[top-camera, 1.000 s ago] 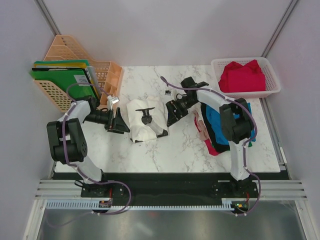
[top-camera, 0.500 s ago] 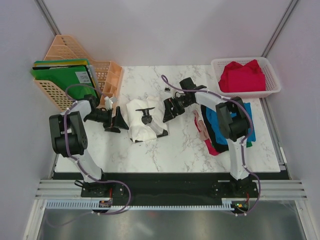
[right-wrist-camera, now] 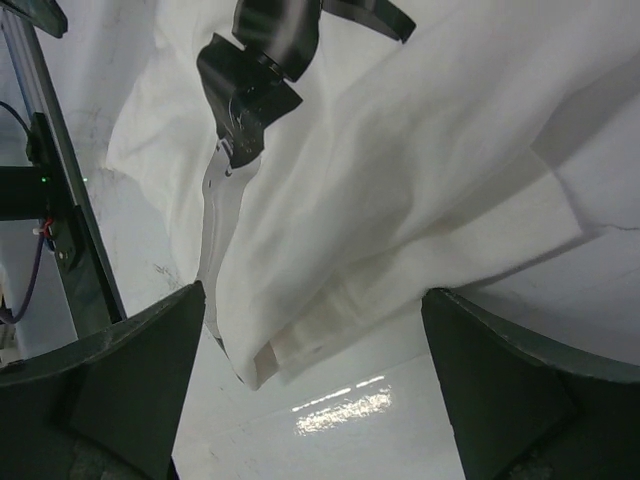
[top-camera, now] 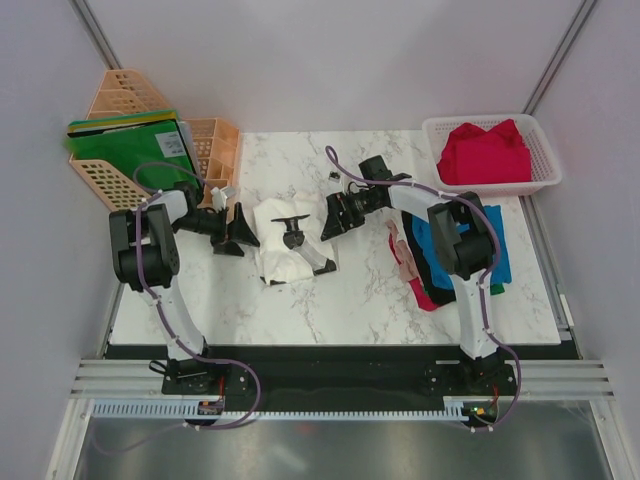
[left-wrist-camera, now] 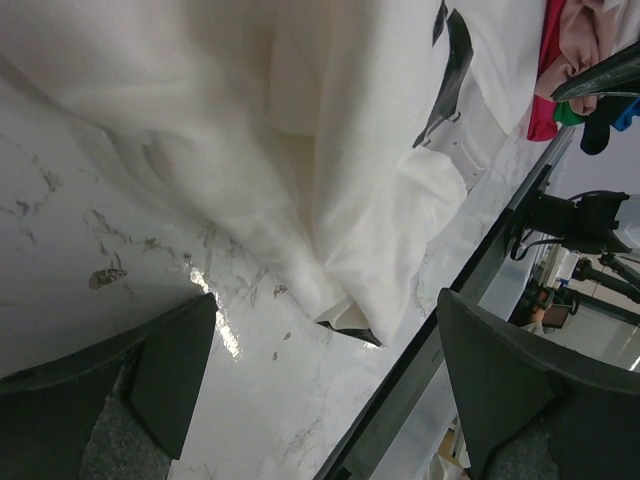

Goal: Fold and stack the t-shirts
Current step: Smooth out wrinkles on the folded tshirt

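at the counter's middle, two tools flank one garment.

item 1, hidden or unclear:
- left tool (top-camera: 246, 232) and right tool (top-camera: 330, 218) read from above as dark wedges only, and their finger gaps are hard to judge there.
- white t-shirt (top-camera: 288, 250) lies crumpled. its sleeves and neck cannot be made out, and its black print is partly lost in the folds.
- pile of t-shirts (top-camera: 428, 285) at the right is largely covered by the right arm. bright blue, black, red and a pale beige strip show only at the edges.
- red t-shirt (top-camera: 485, 150) is bunched in the white basket (top-camera: 545, 182), its shape unreadable.

item 2, view differences:
- the left wrist view alone shows a drooping corner of the white cloth lying on the marble between its fingers (left-wrist-camera: 175, 365).
- the right wrist view alone shows a doubled hem edge between its fingers (right-wrist-camera: 130, 385), with the black print above it.
- only the top view shows the green folders (top-camera: 130, 155) in the peach trays (top-camera: 215, 140) at the far left.

item 3, tools:
- left tool: spread wide, gripping nothing, at the shirt's left edge. whether it touches the cloth cannot be told.
- right tool: spread wide, gripping nothing, at the shirt's right edge.

item 4, location:
- the white t-shirt sits on the counter (top-camera: 340, 300) between both tools, well apart from the pile.
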Robot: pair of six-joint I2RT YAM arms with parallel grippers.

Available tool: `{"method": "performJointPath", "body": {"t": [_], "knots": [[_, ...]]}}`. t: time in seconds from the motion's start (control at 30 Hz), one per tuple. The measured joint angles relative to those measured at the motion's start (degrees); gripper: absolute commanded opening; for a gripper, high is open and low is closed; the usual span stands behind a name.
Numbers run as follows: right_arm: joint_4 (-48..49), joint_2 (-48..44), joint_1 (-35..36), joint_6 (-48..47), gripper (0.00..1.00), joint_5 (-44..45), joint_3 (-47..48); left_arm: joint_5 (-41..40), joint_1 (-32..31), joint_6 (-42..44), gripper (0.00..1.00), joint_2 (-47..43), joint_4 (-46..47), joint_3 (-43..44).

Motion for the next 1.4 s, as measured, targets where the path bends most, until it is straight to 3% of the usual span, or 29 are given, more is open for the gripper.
{"method": "performJointPath", "body": {"t": [0.5, 0.63, 0.73, 0.77, 0.87, 0.93, 1.13, 1.17, 1.2, 1.3, 1.4], "knots": [[5.68, 3.04, 1.53, 5.03, 0.98, -6.05, 1.11, 4.96, -3.69, -1.2, 0.98, 4.66, 0.11, 4.83], [6.49, 3.32, 2.12, 5.51, 0.94, -6.69, 1.11, 4.44, -4.42, -1.79, 0.79, 4.76, 0.55, 5.16], [6.78, 3.54, 2.25, 5.66, 0.94, -6.93, 1.14, 4.22, -4.46, -1.86, 0.75, 4.76, 0.81, 5.18], [6.82, 3.61, 2.25, 5.68, 0.92, -7.06, 1.14, 4.04, -4.46, -1.86, 0.63, 4.76, 0.79, 5.2], [7.04, 3.82, 2.25, 5.73, 0.86, -7.1, 1.16, 3.15, -4.55, -1.86, 0.47, 4.76, 0.72, 5.44], [7.23, 4.11, 2.25, 5.86, 0.71, -7.06, 1.18, 2.91, -4.57, -1.86, 0.41, 4.76, 0.7, 5.51], [7.48, 6.01, 2.34, 6.67, 0.51, -8.17, 1.44, 3.21, -4.57, -1.84, 0.26, 5.11, 0.44, 5.84], [7.52, 6.25, 2.34, 6.71, 0.45, -8.37, 1.55, 3.43, -4.57, -1.79, 0.14, 5.33, 0.37, 6.1], [7.48, 6.58, 2.34, 6.78, 0.28, -8.48, 1.66, 3.65, -4.57, -1.77, 0.08, 5.53, 0.15, 6.36], [6.97, 7.91, 2.49, 7.37, 0.0, -8.39, 1.75, 4.11, -4.66, -1.64, 0.02, 5.73, -0.02, 6.62], [6.6, 8.09, 2.62, 7.61, 0.0, -8.55, 1.75, 4.5, -4.68, -1.57, 0.02, 5.77, -0.15, 6.62]]}}
